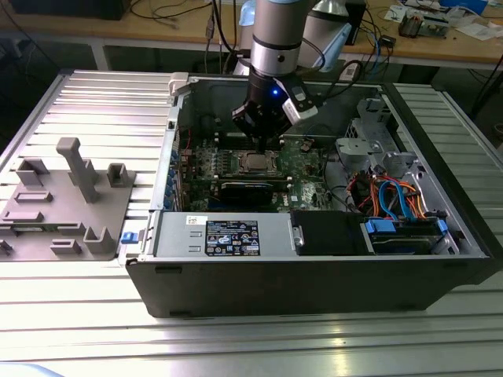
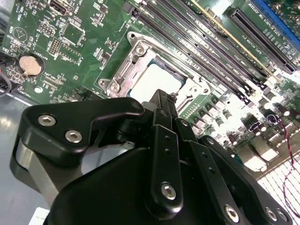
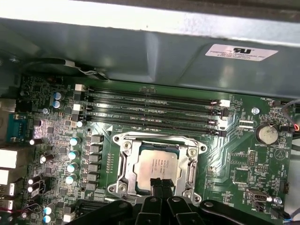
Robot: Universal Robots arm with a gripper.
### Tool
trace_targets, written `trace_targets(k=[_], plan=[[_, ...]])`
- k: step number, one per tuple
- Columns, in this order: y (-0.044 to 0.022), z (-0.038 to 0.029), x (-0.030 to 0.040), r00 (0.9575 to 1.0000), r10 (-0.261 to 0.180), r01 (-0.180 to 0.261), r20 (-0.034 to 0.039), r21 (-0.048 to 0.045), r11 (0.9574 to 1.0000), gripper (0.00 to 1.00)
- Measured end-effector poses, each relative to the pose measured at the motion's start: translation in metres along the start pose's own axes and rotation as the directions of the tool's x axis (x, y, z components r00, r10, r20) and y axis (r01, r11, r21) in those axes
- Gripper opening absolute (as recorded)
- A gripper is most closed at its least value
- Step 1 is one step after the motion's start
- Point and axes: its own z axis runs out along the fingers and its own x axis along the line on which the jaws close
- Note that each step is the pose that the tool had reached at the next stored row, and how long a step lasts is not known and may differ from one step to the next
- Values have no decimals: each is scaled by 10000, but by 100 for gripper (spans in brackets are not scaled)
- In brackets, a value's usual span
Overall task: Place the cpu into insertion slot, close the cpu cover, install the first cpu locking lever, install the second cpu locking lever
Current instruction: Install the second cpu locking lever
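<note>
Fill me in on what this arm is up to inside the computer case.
The arm's gripper is down inside the open computer case, right over the processor socket on the green motherboard. The cpu already lies in the insertion slot, and the cpu cover frames it with the silver top showing through the window. The fingertips sit together at the chip's edge and hold nothing.

A silver-grey arm with a blue light carries a black pincer (image 2: 161, 101); its linkages, seemingly plastic, bear silver screws.
</note>
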Motion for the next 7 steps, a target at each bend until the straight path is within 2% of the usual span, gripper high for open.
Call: trace_targets(k=[7], plan=[[0, -13, 0, 10000, -1, 1, 0, 0, 10000, 11]])
